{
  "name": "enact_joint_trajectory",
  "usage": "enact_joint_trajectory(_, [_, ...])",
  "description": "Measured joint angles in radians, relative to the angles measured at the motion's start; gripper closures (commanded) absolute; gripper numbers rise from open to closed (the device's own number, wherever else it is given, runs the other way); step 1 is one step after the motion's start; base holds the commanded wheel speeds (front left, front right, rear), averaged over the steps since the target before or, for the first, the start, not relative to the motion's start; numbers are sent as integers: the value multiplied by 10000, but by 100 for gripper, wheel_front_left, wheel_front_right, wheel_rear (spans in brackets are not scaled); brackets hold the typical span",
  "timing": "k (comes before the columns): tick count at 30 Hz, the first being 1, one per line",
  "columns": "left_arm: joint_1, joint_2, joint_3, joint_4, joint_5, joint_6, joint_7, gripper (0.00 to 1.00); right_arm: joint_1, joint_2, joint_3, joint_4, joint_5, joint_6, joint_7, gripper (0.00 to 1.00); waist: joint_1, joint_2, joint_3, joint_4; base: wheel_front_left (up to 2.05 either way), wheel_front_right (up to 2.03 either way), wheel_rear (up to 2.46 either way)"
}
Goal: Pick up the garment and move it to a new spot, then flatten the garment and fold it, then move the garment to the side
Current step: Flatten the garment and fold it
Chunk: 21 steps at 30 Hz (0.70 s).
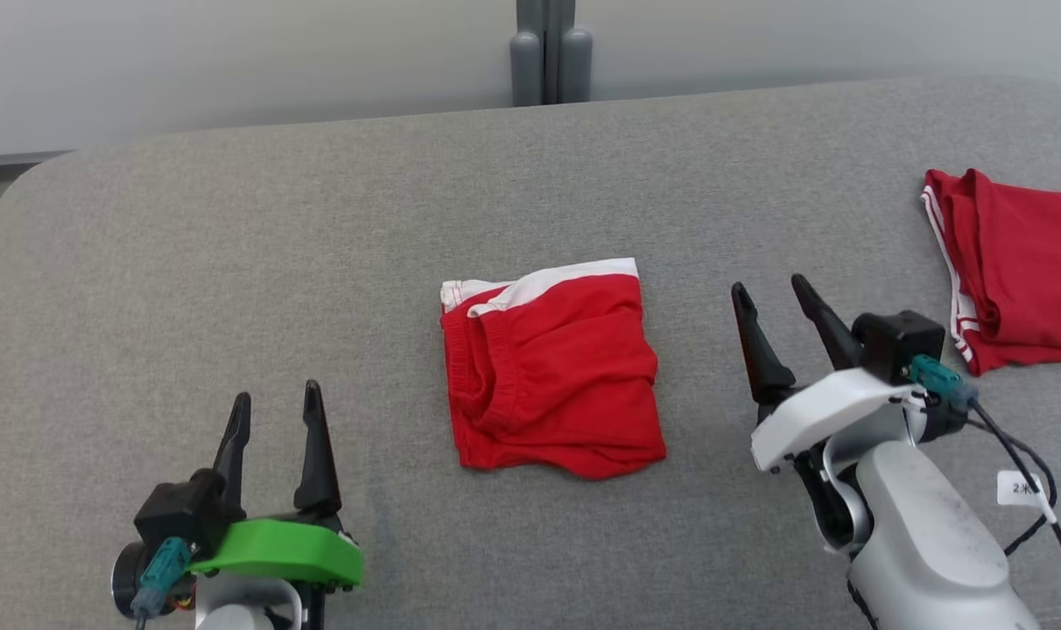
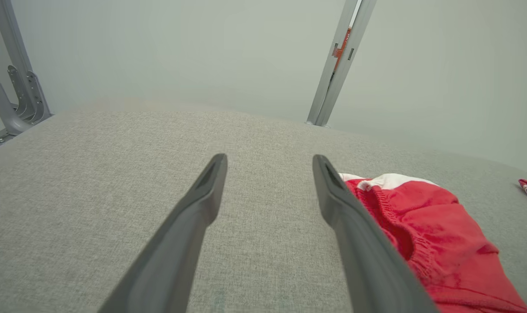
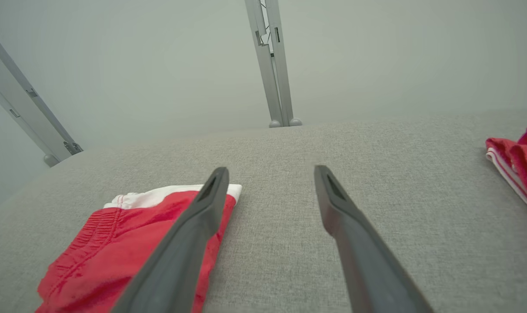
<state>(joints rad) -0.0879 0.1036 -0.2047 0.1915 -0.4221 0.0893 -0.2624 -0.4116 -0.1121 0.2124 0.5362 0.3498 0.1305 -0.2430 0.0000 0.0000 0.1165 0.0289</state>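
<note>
A red garment [image 1: 552, 372] with a white band lies folded into a compact square at the middle of the grey table [image 1: 233, 262]. My left gripper [image 1: 274, 405] hovers open near the front left, well apart from the cloth. My right gripper [image 1: 769, 291] stands open just right of the garment, nothing between its fingers. In the left wrist view the garment [image 2: 437, 243] lies to the right of my open left gripper [image 2: 268, 160]. In the right wrist view the garment [image 3: 115, 248] lies at the lower left, partly behind the left finger of my open right gripper [image 3: 270, 171].
A second red garment [image 1: 1012, 271] with white stripes lies at the table's right edge; its edge also shows as red cloth [image 3: 518, 161] in the right wrist view. A grey post [image 1: 548, 52] stands behind the table's far edge against a pale wall.
</note>
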Motion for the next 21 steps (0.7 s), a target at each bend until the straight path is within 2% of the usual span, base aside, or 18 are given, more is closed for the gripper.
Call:
enact_joint_trajectory(10, [1059, -165, 677, 119, 451, -247, 2, 0, 1611, 552, -905, -1306, -980, 2, -140, 0, 0, 0, -538, -346, 0, 0, 0])
enact_joint_trajectory(21, [1350, -320, 886, 81, 644, -418, 0, 0, 2165, 621, -842, -1793, -989, 2, -82, 0, 0, 0, -876, -224, 0, 0, 0])
